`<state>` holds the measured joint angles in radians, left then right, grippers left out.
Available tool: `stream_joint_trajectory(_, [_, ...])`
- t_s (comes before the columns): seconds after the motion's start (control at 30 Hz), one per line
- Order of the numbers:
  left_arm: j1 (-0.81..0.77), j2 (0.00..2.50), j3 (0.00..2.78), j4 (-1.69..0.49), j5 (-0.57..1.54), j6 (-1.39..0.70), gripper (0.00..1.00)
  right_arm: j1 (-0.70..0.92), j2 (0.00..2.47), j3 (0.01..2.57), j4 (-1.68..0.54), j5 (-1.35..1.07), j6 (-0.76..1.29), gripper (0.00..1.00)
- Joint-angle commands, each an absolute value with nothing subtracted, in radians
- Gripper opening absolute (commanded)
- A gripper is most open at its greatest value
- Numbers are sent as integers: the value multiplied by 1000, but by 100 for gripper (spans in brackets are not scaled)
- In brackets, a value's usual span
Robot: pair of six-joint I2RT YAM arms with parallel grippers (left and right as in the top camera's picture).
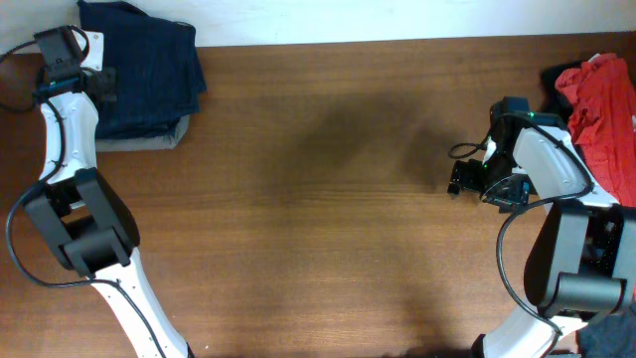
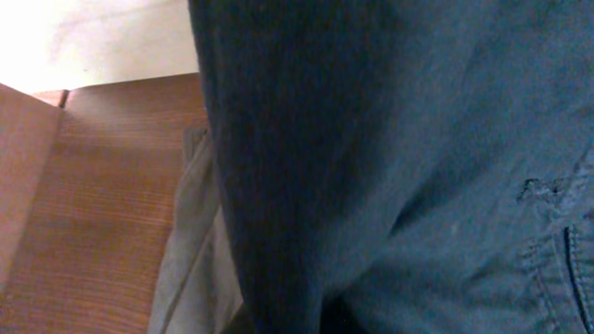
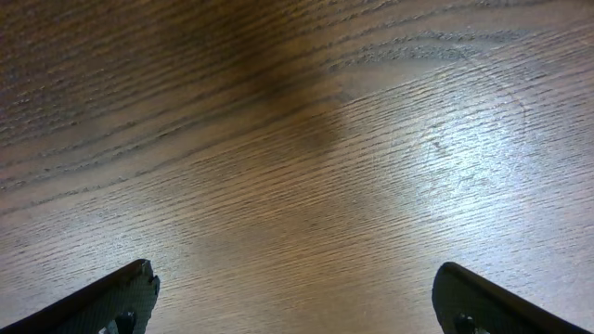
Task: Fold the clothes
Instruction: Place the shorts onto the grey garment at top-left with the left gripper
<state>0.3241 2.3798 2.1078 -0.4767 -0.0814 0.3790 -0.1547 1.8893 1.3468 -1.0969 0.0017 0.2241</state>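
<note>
A: R side fingers?
B: The right gripper (image 3: 295, 274) is spread wide, nothing btwn the tips, low over the bare table (image 3: 297, 139).
A: L side?
B: The left gripper (image 1: 103, 84) is closed, at the left edge of the navy trousers (image 1: 149, 65). Can't tell if cloth is pinched; the wrist cam shows only fabric.
A: Clothes?
B: Navy trousers folded at the far-left corner, atop the grey-khaki trousers (image 1: 167, 137). The red garment (image 1: 608, 99) is heaped at the right edge, next to the R arm.

Navy trousers (image 1: 149, 75) folded, far-L corner
</note>
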Motion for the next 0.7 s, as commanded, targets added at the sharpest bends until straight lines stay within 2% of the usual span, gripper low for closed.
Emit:
stream_joint_trajectory(0.0, [338, 2380, 2136, -460, -140, 391, 6, -158, 1861, 1361, -1100, 1, 218, 99])
stream_joint_trajectory(0.33, [386, 2381, 2136, -455, -139, 391, 6, -158, 1861, 1361, -1100, 1, 218, 99])
stream_joint_trajectory(0.5, [409, 2381, 2136, -452, -139, 391, 9, -158, 1861, 1361, -1100, 1, 218, 99])
stream_joint_trajectory(0.53, [413, 2381, 2136, -449, -139, 391, 12, -158, 1861, 1361, -1100, 1, 218, 99])
stream_joint_trajectory(0.6, [416, 2381, 2136, -445, -139, 391, 25, -158, 1861, 1361, -1100, 1, 218, 99])
stream_joint_trajectory(0.63, [416, 2381, 2136, -442, -139, 391, 35, -158, 1861, 1361, -1100, 1, 218, 99])
stream_joint_trajectory(0.67, [416, 2381, 2136, -438, -139, 390, 54, -158, 1861, 1361, -1100, 1, 218, 99])
